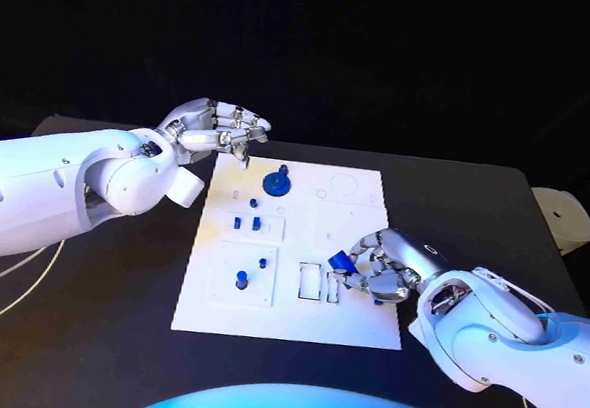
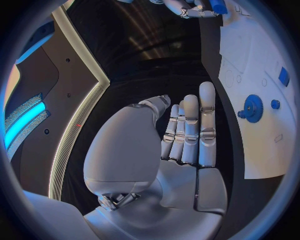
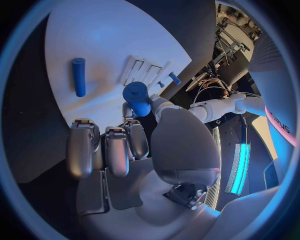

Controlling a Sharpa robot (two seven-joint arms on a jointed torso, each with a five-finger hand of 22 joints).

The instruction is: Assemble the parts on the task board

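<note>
Black table [image 1: 104, 342] (matte), white task board [image 1: 296, 315] flat at its middle

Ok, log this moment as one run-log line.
left hand: empty, fingers curled, above task board far edge | right hand: holding blue part over board | gear: seated

Head view looks steeply down from above the near edge of the black table [image 1: 104, 342], whole task board [image 1: 352, 327] in frame. Left wrist view sits close behind the left hand [image 2: 187, 135], facing past the board's far edge. Right wrist view sits close behind the right hand [image 3: 119, 145], facing across the board. All three share the board.
</note>
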